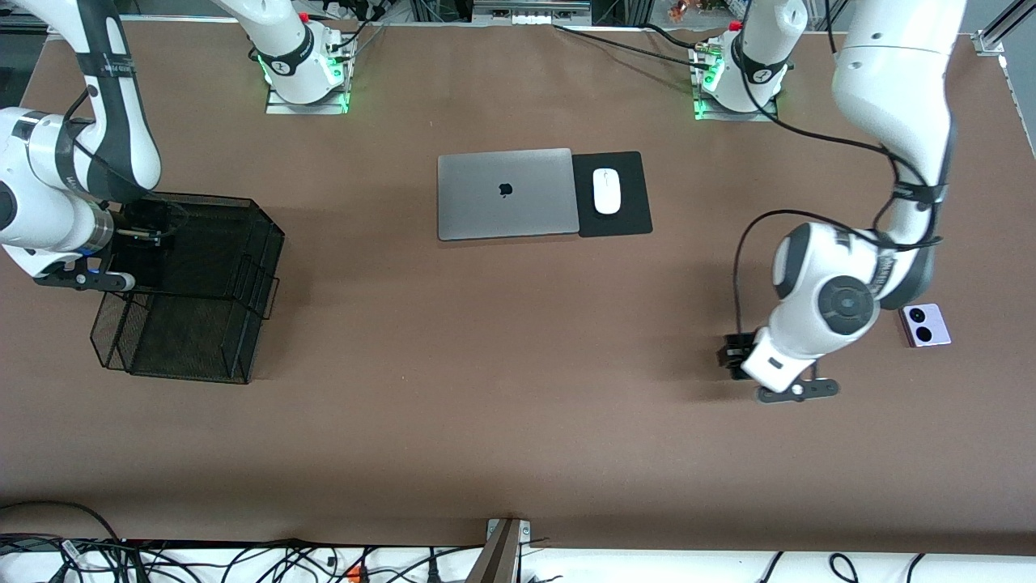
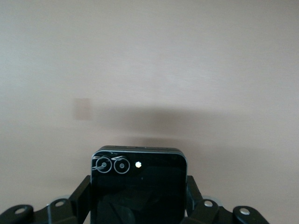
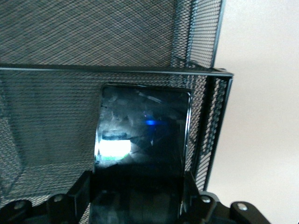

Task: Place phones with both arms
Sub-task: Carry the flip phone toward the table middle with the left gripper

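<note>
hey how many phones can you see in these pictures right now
3. A lavender phone lies on the table at the left arm's end. A small black phone is held in the left gripper. A long black phone is in the right gripper, over the mesh basket.

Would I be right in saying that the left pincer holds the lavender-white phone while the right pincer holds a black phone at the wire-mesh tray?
Not quite: the left pincer holds a small squarish black phone, as the left wrist view shows. The lavender-white phone lies on the brown table. The right pincer does hold a black phone at the black wire-mesh tray.
</note>
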{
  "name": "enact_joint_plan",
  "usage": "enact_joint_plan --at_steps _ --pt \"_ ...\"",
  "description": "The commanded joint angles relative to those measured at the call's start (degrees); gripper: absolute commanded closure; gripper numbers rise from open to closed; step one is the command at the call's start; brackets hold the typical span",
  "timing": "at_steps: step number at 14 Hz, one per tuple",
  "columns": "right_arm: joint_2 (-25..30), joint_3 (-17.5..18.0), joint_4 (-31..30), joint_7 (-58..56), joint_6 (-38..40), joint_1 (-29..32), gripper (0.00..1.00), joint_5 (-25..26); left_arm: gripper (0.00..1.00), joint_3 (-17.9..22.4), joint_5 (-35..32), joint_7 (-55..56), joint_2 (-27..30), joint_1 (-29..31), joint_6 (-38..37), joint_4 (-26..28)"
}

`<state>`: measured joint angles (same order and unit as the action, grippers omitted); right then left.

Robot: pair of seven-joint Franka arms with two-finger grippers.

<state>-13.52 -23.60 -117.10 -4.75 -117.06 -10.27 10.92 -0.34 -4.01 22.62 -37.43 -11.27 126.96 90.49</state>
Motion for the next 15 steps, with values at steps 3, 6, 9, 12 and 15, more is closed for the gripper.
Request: enact_joint_plan --at_steps 3,6,9,12,15 --pt "-0.81 0.22 1.61 -1.93 -0.45 0.96 0.52 -1.25 0.63 0.69 -0.83 9.62 -7.2 -7.97 -2.6 -9.18" --pt "-1.51 0.22 3.1 -1.84 -0.27 0.96 0.14 -3.53 0.63 0.69 -0.56 12.26 -8.09 -10.44 -2.6 -9.89" --pt "-2.3 0.31 5.21 -1.49 0.17 0.78 0.01 -3.98 0.63 0.69 -0.65 15.69 -9.32 -13.94 -2.51 -11.29" --pt "-2.3 0.48 5.83 -1.49 0.34 0.34 0.01 -3.98 0.63 0.69 -0.82 19.2 -11.87 -18.25 -2.6 -14.01" --pt "-2.3 1.19 9.68 -1.66 2.09 -0.36 0.01 -4.94 0.63 0.69 -0.65 20.88 -12.4 -21.16 -2.51 -14.9"
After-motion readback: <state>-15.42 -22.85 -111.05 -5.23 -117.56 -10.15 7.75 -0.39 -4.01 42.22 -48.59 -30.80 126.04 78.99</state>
